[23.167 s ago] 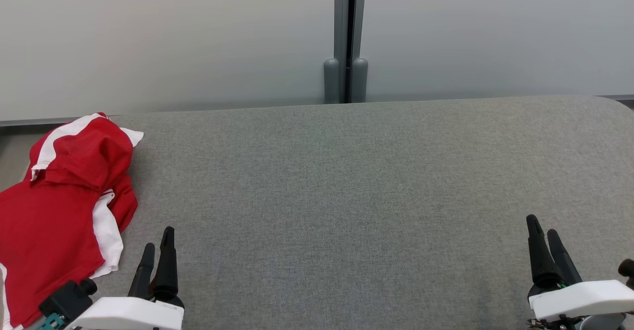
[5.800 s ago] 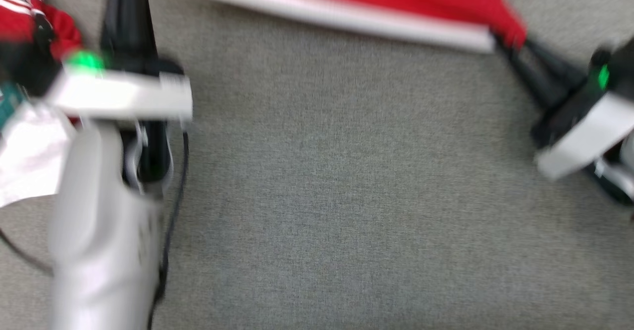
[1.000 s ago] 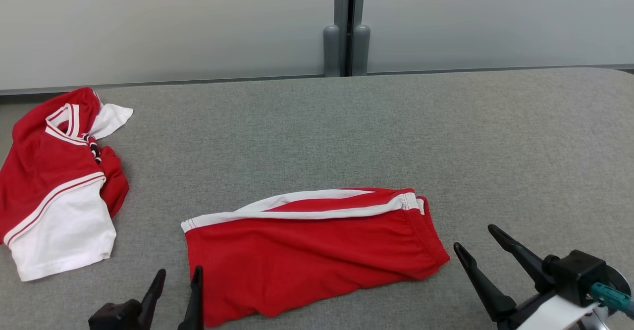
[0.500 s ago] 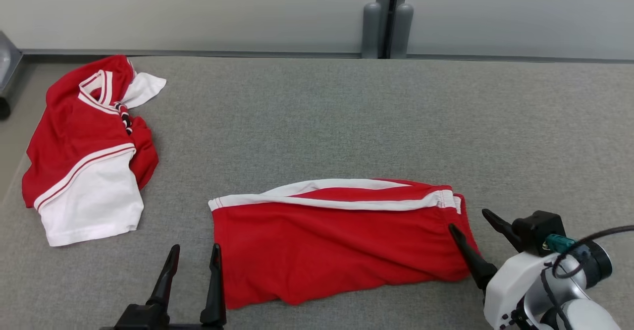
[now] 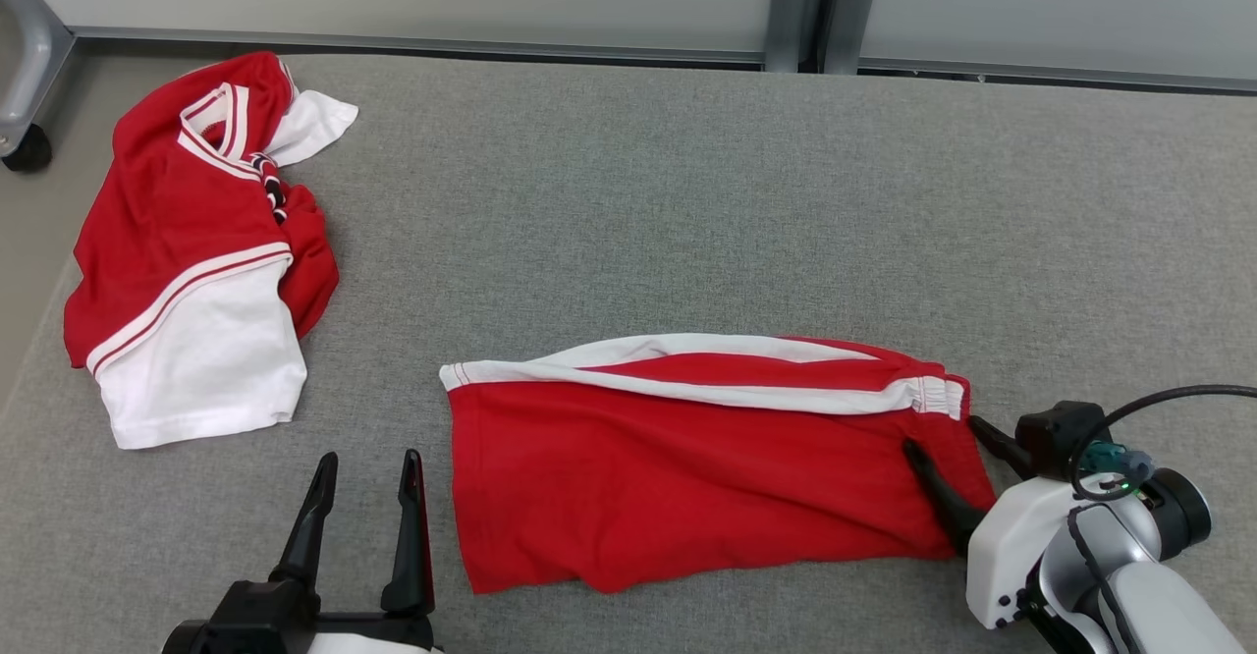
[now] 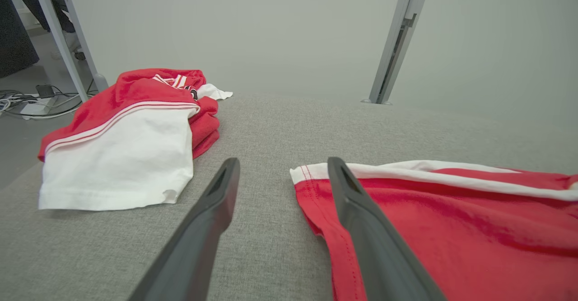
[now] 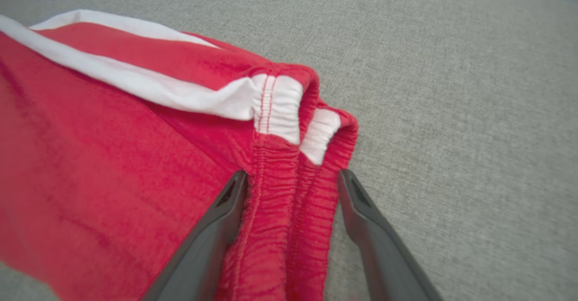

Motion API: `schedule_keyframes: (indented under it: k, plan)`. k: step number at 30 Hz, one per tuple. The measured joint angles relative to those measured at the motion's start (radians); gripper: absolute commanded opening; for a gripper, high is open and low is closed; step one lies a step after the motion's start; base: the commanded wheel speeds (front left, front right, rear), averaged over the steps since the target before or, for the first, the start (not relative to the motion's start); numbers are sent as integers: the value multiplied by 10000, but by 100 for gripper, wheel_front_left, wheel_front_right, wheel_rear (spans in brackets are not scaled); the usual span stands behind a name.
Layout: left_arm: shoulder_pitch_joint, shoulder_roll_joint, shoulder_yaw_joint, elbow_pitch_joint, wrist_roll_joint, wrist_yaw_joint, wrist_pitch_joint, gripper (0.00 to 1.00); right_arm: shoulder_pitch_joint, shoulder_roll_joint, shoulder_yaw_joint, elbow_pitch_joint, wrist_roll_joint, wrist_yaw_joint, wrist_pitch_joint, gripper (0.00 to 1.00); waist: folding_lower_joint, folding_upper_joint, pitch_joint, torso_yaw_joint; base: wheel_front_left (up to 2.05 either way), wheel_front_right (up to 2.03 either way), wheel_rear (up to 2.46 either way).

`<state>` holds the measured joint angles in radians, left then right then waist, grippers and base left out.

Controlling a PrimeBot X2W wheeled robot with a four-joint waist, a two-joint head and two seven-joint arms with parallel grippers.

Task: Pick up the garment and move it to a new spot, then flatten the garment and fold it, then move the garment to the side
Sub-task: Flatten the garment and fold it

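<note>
The garment (image 5: 687,458), red shorts with a white side stripe, lies spread on the grey table (image 5: 687,192), waistband to the right. My right gripper (image 5: 941,435) is open and straddles the waistband end. In the right wrist view the gathered red elastic (image 7: 289,210) lies between the two fingers of that gripper (image 7: 292,173). My left gripper (image 5: 367,458) stands open just left of the shorts' leg hem. In the left wrist view its (image 6: 283,161) right finger is at the hem edge of the shorts (image 6: 451,215), with nothing between the fingers.
A crumpled red-and-white shirt (image 5: 187,261) lies at the table's far left, also in the left wrist view (image 6: 126,143). A grey post (image 5: 815,6) stands behind the back edge. A wheeled frame leg (image 5: 25,94) is beyond the left corner.
The head camera has shifted, so the whole picture moved. My right gripper has come in from right of the shorts to straddle the waistband end. The left gripper stays at the hem, open.
</note>
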<state>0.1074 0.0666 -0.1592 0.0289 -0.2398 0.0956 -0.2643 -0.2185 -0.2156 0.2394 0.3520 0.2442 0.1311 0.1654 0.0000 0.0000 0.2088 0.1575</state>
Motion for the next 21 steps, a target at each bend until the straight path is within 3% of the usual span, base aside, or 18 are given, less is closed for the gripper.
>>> schedule_keyframes:
  k: [12, 15, 16, 18, 21]
  plan:
    - [-104, -153, 104, 52, 96, -255, 0, 100, -522, 387, -401, 646, -102, 2, 443, 100, 1, 0, 173, 39, 0, 0, 0]
    - [-107, -163, 102, 94, 94, -295, 0, 100, -629, 569, -257, 734, 330, -2, 692, 100, 0, 0, 163, 35, 0, 0, 0]
    - [-108, -161, 96, 121, 84, -320, 0, 100, -675, 575, -140, 727, 483, -2, 754, 48, 0, 0, 163, 28, 0, 0, 0]
    - [-126, -169, 52, 142, 6, -324, 0, 100, -703, 616, -65, 706, 951, -2, 802, 0, 0, 0, 152, 5, 0, 0, 0]
    - [-124, -171, -4, 186, -71, -328, 0, 100, -695, 591, -111, 654, 1839, -2, 895, 0, 0, 0, 72, -72, 0, 0, 0]
